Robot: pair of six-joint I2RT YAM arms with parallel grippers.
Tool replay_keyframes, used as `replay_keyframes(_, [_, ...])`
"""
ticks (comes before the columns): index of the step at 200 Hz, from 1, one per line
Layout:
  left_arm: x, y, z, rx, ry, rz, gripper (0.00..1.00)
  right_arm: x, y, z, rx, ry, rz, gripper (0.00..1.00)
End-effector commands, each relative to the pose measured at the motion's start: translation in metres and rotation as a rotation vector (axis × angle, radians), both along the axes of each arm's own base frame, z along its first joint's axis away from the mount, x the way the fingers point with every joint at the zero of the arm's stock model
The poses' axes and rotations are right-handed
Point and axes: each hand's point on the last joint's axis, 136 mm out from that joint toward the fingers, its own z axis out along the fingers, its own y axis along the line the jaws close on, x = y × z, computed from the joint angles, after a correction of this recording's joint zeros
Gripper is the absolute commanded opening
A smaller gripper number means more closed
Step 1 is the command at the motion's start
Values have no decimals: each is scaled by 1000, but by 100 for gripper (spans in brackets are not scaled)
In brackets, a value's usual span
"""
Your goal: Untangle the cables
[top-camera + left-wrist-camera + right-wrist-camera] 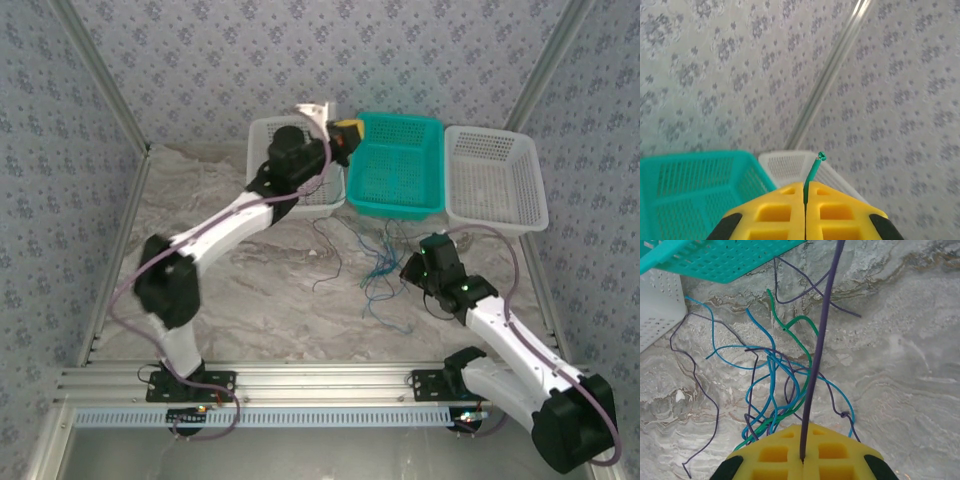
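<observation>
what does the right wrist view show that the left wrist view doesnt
Right wrist: the cable tangle of blue, green and purple strands lying on the marble table, with the right gripper shut on a purple cable. Left wrist: the patterned wall and the left gripper shut on a green cable end. Both: the teal basket.

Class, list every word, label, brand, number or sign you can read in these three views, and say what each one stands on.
No readable text anywhere.
Teal basket and the white basket to its right: plain mesh, no print.
Yellow fingers: bare moulded pockets, no marking.
Wallpaper: repeating floral pattern, not lettering.
Ridged strip on the near rail: fine marks, too small to tell.
</observation>
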Motion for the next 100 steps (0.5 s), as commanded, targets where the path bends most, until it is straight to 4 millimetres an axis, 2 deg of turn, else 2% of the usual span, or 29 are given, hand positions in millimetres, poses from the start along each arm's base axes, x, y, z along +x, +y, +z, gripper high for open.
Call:
replay_keyframes(1, [41, -34, 1, -51, -78, 6, 0, -5, -6, 0, 21, -11, -55, 0])
replay_keyframes(13, [61, -53, -2, -62, -84, 1, 0, -4, -4, 6, 29, -21, -48, 0])
replay_keyframes(18, [70, -60, -12, -53, -74, 1, 0, -4, -3, 9, 31, -27, -41, 0])
replay_keyframes(34, [86, -77, -23, -19, -64, 5, 1, -3, -1, 16, 26, -39, -22, 0])
replay_keyframes(41, [88, -84, -28, 4, -60, -3, 12, -3, -2, 19, 21, -44, -20, 0])
replay_keyframes(59, [81, -92, -29, 53, -66, -16, 52, -2, -5, 25, 3, -66, -18, 0])
replay_keyframes(65, [76, -92, -27, 74, -75, -15, 61, -1, -5, 27, -1, -75, -15, 0])
replay_keyframes(81, [67, -83, -25, 136, -71, 11, 77, 1, -5, 31, -9, -88, -15, 0])
replay_keyframes(100, [55, -54, -24, 175, -69, 50, 87, 4, -5, 34, -19, -96, -9, 0])
